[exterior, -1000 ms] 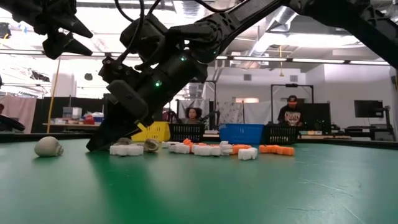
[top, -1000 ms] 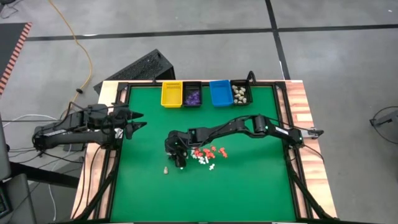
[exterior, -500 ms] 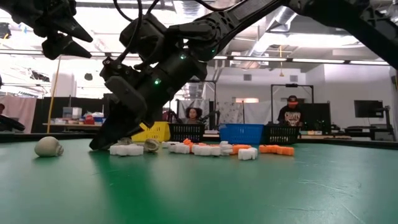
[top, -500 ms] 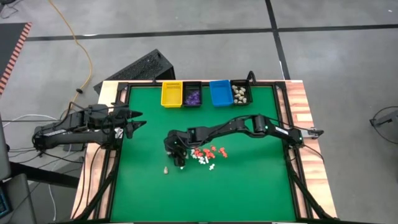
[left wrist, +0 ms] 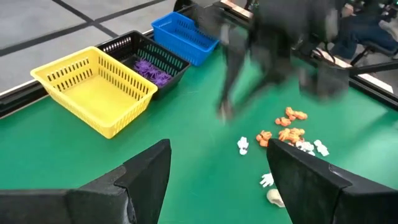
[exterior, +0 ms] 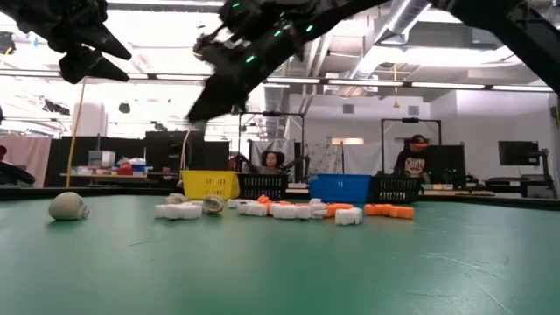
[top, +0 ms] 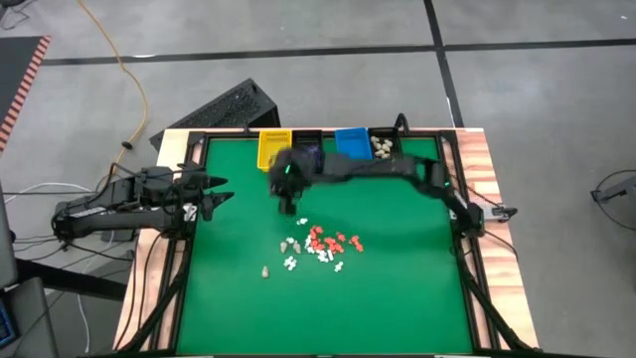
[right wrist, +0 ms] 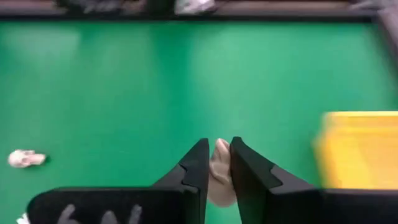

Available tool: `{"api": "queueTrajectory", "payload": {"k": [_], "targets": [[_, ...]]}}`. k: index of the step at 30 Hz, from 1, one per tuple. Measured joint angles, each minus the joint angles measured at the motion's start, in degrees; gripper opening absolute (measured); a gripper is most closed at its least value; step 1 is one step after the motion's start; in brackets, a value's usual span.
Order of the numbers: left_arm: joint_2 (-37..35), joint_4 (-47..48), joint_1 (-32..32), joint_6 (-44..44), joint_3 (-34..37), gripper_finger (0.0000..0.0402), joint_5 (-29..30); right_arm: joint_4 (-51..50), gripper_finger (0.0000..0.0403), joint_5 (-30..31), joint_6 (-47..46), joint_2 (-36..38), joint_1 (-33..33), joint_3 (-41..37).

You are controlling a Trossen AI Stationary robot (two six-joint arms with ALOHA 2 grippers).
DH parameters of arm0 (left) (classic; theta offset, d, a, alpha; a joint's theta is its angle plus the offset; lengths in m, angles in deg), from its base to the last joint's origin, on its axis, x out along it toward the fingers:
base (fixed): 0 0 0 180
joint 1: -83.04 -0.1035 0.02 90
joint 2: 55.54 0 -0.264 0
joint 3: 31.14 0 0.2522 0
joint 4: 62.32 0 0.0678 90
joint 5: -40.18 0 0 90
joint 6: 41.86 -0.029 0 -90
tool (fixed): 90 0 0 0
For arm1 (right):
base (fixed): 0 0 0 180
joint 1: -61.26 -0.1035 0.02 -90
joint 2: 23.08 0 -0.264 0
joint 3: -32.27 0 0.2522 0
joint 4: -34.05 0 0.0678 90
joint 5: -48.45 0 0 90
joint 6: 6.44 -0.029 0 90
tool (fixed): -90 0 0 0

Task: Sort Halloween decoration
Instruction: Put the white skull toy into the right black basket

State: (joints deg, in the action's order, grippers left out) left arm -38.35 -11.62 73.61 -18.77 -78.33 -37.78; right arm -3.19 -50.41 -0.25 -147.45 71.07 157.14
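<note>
Decorations (top: 323, 246): loose cluster mid-bench, orange-red pieces to the right, white ones mixed in and trailing toward the front. One cream piece (top: 265, 270) lies alone, left of the cluster and apart from it; from table height it's a rounded skull-like lump lying on its side. Purple pieces (left wrist: 152, 70) fill the black bin beside the yellow one; cream pieces (top: 383, 148) fill the far-right black bin. One cream piece (right wrist: 219, 168) is pinched between the right hand's fingers, off the bench.
</note>
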Motion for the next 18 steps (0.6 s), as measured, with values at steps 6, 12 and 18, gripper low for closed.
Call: {"api": "queueTrajectory", "payload": {"k": [6, 12, 18], "targets": [[0.0, 0.02, 0.0, -0.02, 0.0, 0.0256, 1.49, -16.86, 0.0056, 0.15, 3.46, 7.73, 9.57, 0.1], [0.0, 0.06, 0.0, -0.02, 0.0, 0.0256, 1.93, -34.35, 0.0038, -0.11, 6.7, 11.42, 17.54, -0.1], [0.0, 0.53, 0.02, -0.02, 0.0, 0.0256, 2.16, -46.45, 0.0026, -7.19, 7.92, 14.65, 20.34, -7.48]]}}
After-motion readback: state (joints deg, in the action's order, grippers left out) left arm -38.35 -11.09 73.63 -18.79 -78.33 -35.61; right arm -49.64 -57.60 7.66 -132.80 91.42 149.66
